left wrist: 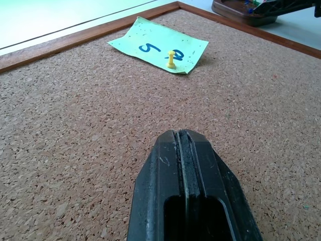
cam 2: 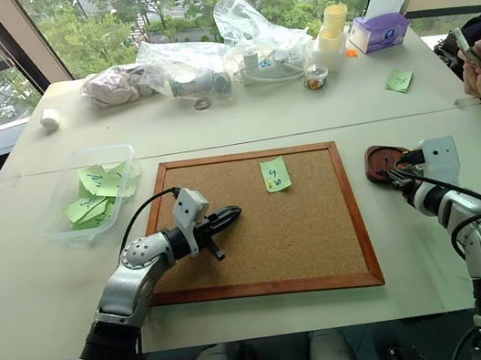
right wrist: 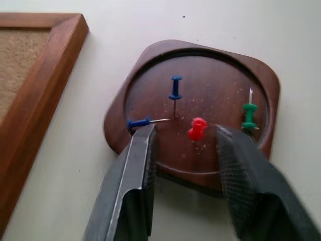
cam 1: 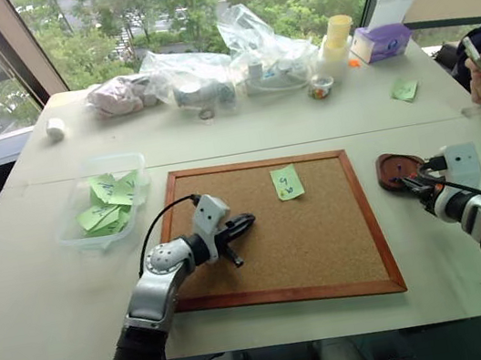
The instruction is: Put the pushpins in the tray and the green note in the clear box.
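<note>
Pushpins (right wrist: 196,128) lie in the tray (right wrist: 261,80), the right tool (right wrist: 188,145) spread apart above a red one, apparently just dropped. Left tool (left wrist: 183,150), pressed together, hovers over the cork board (cam 1: 326,249); pulling the yellow pin (left wrist: 171,59) holding the green note (cam 1: 286,182) looks next.

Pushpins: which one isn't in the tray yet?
The yellow pushpin, upright in the green note on the cork board; the others lie in the tray.

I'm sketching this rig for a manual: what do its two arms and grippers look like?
Both arms are silver-grey metal with rounded joints and black wrist sections. Each carries a white boxy camera housing and a looping black cable. The left gripper and right gripper each have two black tapered fingers.
</note>
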`<act>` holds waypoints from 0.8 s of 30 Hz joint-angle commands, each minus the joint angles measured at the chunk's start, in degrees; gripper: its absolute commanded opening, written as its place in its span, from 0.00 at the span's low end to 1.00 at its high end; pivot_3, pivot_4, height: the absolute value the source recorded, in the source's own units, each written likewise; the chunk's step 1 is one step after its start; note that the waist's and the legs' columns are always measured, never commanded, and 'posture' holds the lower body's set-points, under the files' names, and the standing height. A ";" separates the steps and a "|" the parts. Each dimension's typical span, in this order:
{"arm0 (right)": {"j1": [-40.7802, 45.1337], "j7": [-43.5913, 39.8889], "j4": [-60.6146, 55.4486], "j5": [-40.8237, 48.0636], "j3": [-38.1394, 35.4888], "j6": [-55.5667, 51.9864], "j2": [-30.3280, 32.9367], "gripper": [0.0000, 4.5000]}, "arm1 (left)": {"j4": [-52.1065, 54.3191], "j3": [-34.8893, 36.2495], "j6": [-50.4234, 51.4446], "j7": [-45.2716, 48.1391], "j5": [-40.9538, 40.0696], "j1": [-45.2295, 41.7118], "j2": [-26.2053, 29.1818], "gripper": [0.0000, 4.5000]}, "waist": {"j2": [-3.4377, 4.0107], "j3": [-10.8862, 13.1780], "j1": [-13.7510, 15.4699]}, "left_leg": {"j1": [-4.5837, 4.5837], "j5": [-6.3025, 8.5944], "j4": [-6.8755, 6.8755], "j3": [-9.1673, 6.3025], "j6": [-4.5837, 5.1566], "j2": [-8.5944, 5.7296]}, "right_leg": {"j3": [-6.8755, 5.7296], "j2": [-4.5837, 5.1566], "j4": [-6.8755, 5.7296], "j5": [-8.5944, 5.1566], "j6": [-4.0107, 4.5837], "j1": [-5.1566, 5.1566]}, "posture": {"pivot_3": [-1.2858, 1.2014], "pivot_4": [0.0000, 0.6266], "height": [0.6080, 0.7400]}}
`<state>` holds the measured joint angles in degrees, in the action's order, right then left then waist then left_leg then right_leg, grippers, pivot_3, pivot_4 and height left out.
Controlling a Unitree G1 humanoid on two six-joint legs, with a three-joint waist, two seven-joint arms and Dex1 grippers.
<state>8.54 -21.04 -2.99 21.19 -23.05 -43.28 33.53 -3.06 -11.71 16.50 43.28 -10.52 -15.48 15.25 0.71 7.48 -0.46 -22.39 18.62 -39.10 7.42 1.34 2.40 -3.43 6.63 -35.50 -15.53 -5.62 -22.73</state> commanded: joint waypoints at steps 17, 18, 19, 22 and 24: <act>7.97 -7.64 -18.22 10.00 7.95 -8.32 3.76 0.40 | -3.74 -1.66 1.76 -0.12 1.25 1.41 0.14 0.00 | 0.31 0.10 -0.08 | -0.03 0.02 0.07 -0.01 0.02 -0.01 | -0.07 0.08 0.13 0.00 0.01 -0.16 | 0.52 0.24 1.00; 8.64 -8.49 -17.97 8.66 11.89 -7.27 3.39 0.40 | -3.45 -1.60 1.88 -0.21 1.19 1.55 0.15 0.00 | 0.31 0.10 -0.13 | -0.02 0.02 0.07 -0.01 0.02 -0.01 | -0.08 0.08 0.13 0.01 0.01 -0.16 | 0.52 0.24 1.00; 9.72 -8.74 -17.11 7.42 14.87 -6.52 2.71 0.40 | -3.32 -1.58 1.88 -0.37 1.30 1.61 0.21 0.00 | 0.31 0.10 -0.17 | -0.02 0.02 0.08 -0.01 0.03 -0.01 | -0.09 0.09 0.13 0.01 0.01 -0.17 | 0.52 0.24 1.00; 13.34 -8.78 -14.06 5.75 19.59 -4.99 0.03 0.40 | -2.66 -1.29 2.30 -0.91 1.16 1.85 0.17 0.00 | 0.32 0.11 -0.10 | -0.04 0.02 0.08 -0.01 0.02 -0.01 | -0.12 0.12 0.12 0.01 0.02 -0.23 | 0.52 0.24 1.00; 14.75 -9.04 -12.75 4.27 22.10 -4.18 -0.54 0.40 | -2.22 -1.14 2.54 -1.21 1.08 2.09 0.19 0.00 | 0.35 0.10 0.08 | -0.11 0.02 0.08 0.00 0.03 -0.03 | -0.14 0.16 0.13 0.01 0.02 -0.29 | 0.52 0.24 1.00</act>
<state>21.94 -29.83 -15.68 26.81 -1.22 -49.12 32.76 -2.10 -11.71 16.68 43.09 -10.53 -15.42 15.12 1.06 7.57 -0.38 -22.51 18.64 -39.02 7.41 1.38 2.38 -3.59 6.81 -35.37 -15.52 -5.60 -23.03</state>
